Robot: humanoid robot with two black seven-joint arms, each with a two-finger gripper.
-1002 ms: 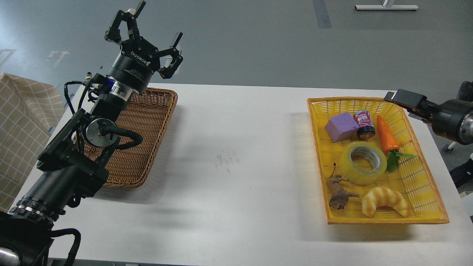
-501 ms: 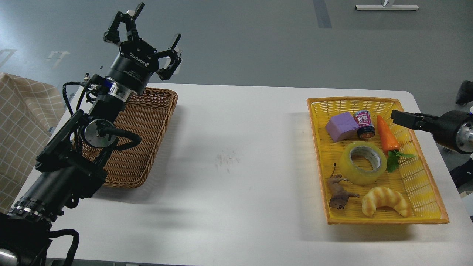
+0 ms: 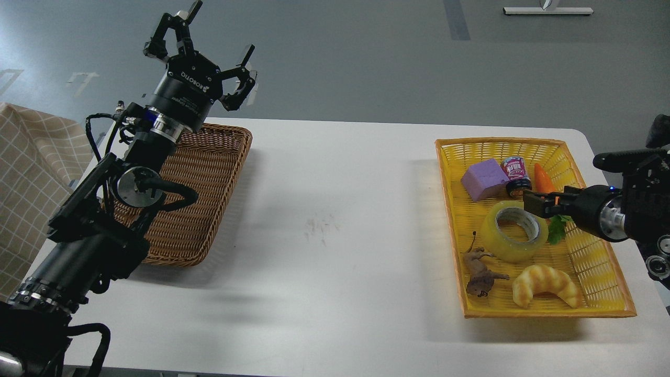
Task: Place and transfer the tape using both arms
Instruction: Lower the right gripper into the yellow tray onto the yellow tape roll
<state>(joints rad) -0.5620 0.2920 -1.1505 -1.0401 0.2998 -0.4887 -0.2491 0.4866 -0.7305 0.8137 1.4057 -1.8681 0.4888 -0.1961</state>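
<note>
The tape (image 3: 497, 240), a yellowish translucent roll with a grey-white core, lies flat in the middle of the yellow basket (image 3: 449, 220) on the right. My right gripper (image 3: 535, 202) reaches in from the right, low over the basket, its dark tip just at the roll's far right edge. Its fingers cannot be told apart. My left gripper (image 3: 207, 47) is raised high above the far end of the brown wicker basket (image 3: 209, 178) on the left, its fingers spread open and empty.
The yellow basket also holds a purple block (image 3: 484, 179), a small jar (image 3: 515, 174), a carrot (image 3: 543, 180) partly behind my right gripper, a croissant toy (image 3: 544, 283) and a brown toy animal (image 3: 479, 275). A checked cloth (image 3: 31, 173) hangs at the far left.
My right arm has swung in from the right edge, leftward and down over the yellow basket, to the tape's far right side. My left gripper has stayed in place, still open.
</note>
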